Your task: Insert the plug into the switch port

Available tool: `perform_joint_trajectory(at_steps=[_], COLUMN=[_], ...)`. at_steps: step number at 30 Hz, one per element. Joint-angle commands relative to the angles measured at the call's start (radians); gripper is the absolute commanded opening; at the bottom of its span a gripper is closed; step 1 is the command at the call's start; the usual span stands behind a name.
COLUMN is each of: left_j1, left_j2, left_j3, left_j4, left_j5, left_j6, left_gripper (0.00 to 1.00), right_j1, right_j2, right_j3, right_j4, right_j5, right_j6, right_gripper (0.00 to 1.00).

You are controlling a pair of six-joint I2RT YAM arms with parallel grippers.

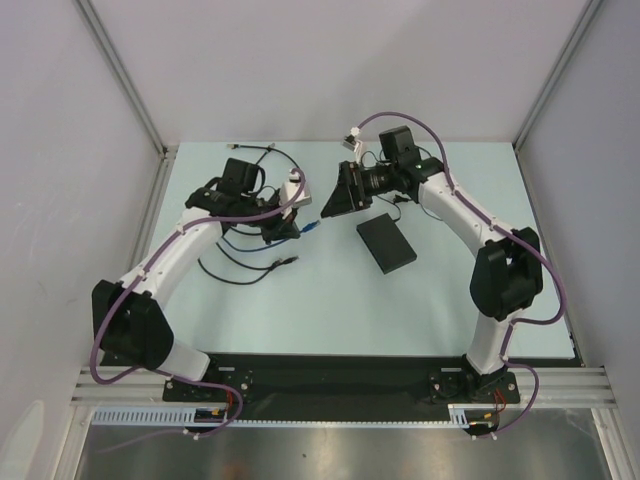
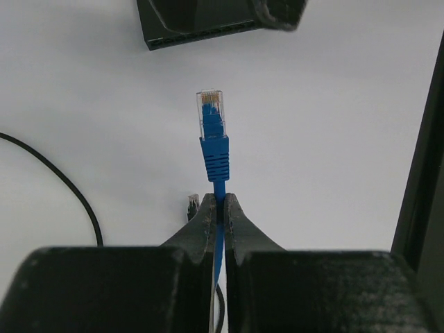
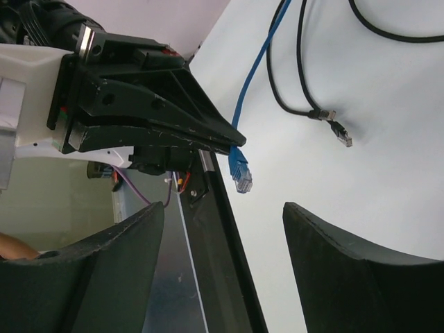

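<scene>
The left gripper [image 2: 220,202] is clamped on a blue cable [image 2: 219,239] just behind its boot, so the clear-tipped plug [image 2: 211,111] sticks out straight ahead of the fingers, free in the air above the table [image 1: 300,310]. The switch [image 1: 386,245] lies flat on the table well apart from the plug. From the left wrist its narrow edge shows a row of openings facing the plug; whether anything sits in them cannot be told. The plug is outside the box, in no port. The right gripper [image 3: 222,208] hangs near the left one with its fingers spread wide and nothing between them. Loose black cables [image 3: 326,114] lie on the table beyond, their plug ends bare.
</scene>
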State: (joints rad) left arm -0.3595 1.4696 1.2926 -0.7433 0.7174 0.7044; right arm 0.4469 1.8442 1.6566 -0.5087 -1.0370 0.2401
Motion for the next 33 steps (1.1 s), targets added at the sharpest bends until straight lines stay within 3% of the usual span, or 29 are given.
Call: perform_joint_trajectory(at_steps=[1, 15, 20, 21, 23, 24, 26, 29, 30, 33], left_j1=[-0.015, -0.058, -0.064, -0.064, -0.064, -0.062, -0.058, -0.02, 0.003, 0.149], left_j2=[-0.035, -0.094, -0.098, -0.098, -0.1, -0.095, -0.091, -0.083, -0.081, -0.078], left_j3=[-0.003, -0.021, -0.029, -0.029, -0.027, -0.026, -0.018, 0.011, 0.026, 0.083], left_j4=[0.067, 0.097, 0.099, 0.101, 0.107, 0.11, 0.116, 0.139, 0.136, 0.172], left_j5=[-0.022, -0.033, -0.047, -0.047, -0.047, -0.049, -0.052, -0.015, 0.032, 0.299], left_j6=[-0.016, 0.024, 0.033, 0.033, 0.026, 0.011, -0.017, -0.127, -0.199, -0.393], left_gripper=[0.0, 0.0, 0.0, 0.0, 0.0, 0.0, 0.0, 0.14, 0.26, 0.44], right_j1=[0.019, 0.041, 0.049, 0.049, 0.053, 0.052, 0.055, 0.053, 0.052, 0.038], right_j2=[-0.026, 0.058, 0.073, 0.072, 0.07, 0.069, 0.069, 0.061, 0.059, 0.046], right_j3=[-0.004, 0.037, 0.063, 0.066, 0.075, 0.081, 0.107, 0.179, 0.202, 0.268], right_j4=[-0.016, 0.068, 0.068, 0.067, 0.055, 0.046, 0.027, -0.042, -0.074, -0.14], right_j5=[-0.017, -0.044, -0.061, -0.066, -0.08, -0.09, -0.148, -0.129, -0.114, -0.051], right_j6=[-0.051, 0.048, 0.042, 0.039, 0.01, -0.002, -0.051, -0.167, -0.208, -0.33], right_gripper=[0.75, 0.62, 0.38, 0.27, 0.14, 0.0, 0.0, 0.0, 0.0, 0.0])
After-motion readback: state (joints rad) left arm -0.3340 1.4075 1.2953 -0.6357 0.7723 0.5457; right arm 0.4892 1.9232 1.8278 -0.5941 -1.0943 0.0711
